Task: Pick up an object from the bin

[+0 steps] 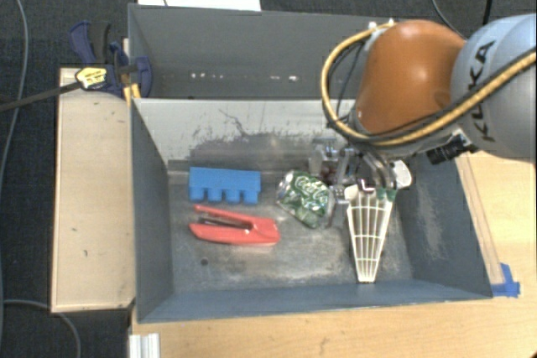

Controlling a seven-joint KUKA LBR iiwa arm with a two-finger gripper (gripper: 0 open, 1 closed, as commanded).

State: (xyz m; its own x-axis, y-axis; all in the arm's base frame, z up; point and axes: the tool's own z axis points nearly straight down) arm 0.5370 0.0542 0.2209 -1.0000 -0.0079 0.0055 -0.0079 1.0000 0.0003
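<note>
Claw [362, 183] hangs at the right-centre of the bin [153, 205], tucked under the orange wrist cover. Can't tell how wide it's set, or whether it's got anything. White ribbed cone [367, 237] lies directly below it: wide end up at the claw, tip toward the near wall, long axis approx front-to-back. Crumpled green wrapper [304, 199] is just beside, view-left. Blue block [224, 184] and red tool [235, 228] are close together.

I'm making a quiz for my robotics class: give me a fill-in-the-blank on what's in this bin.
1. The notched block is ___.
2. The tool lying just below it is ___.
3. The pincer hangs over the wide end of the ribbed cone, whose colour is ___.
Missing words: blue; red; white.
</note>
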